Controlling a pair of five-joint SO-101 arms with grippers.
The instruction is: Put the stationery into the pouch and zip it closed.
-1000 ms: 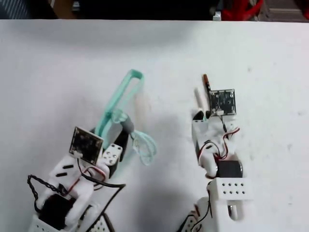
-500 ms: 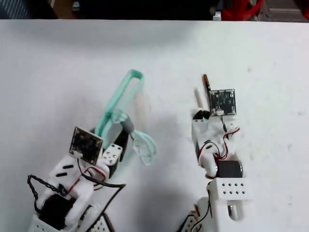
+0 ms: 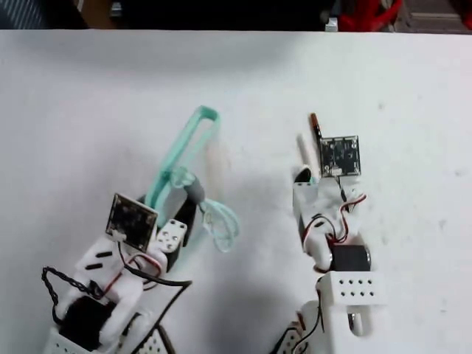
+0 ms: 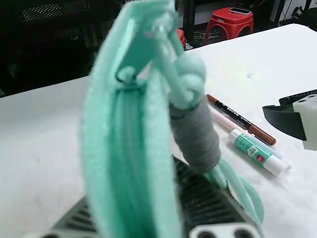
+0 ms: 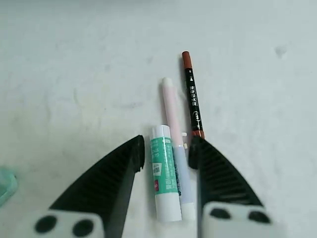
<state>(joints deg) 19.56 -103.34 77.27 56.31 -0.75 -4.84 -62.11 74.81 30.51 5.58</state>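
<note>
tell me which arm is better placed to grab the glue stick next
Right. Its open pincer already straddles the glue stick, while the left pincer is holding the pouch upright.

White table [image 3: 88, 88] is spanning the working area, with its far edge running straight against a dark strip of room. A small grey mark [image 5: 280, 51] is showing on the tabletop. A red plastic stool [image 4: 233, 17] is standing on the floor beyond the table. A black mesh panel [image 4: 54, 12], possibly a chair back, is sitting in the dark behind. A blue-striped item [image 3: 18, 13], kind unclear, is lying past the table's far left corner.
</note>
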